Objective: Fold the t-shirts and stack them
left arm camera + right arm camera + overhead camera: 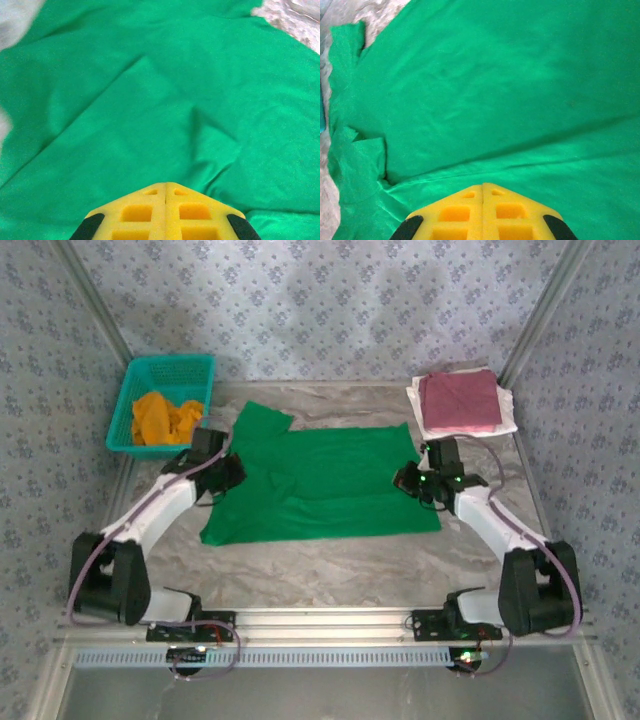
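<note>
A bright green t-shirt (330,485) lies spread flat in the middle of the table, one sleeve (262,423) pointing to the back left. My left gripper (232,472) hovers over the shirt's left edge. In the left wrist view its yellow fingertips (165,184) meet, shut, with no cloth showing between them, above wrinkled green cloth (150,100). My right gripper (405,480) sits at the shirt's right edge. It is likewise shut (483,185) over the green cloth (495,85). An orange t-shirt (165,418) lies crumpled in the basket. A folded maroon-pink t-shirt (458,400) rests on a white one (508,424).
The teal mesh basket (135,405) stands at the back left corner. The folded stack is at the back right corner. Metal frame posts (90,300) and patterned walls close in the sides and back. Bare marble table (330,570) shows in front of the shirt.
</note>
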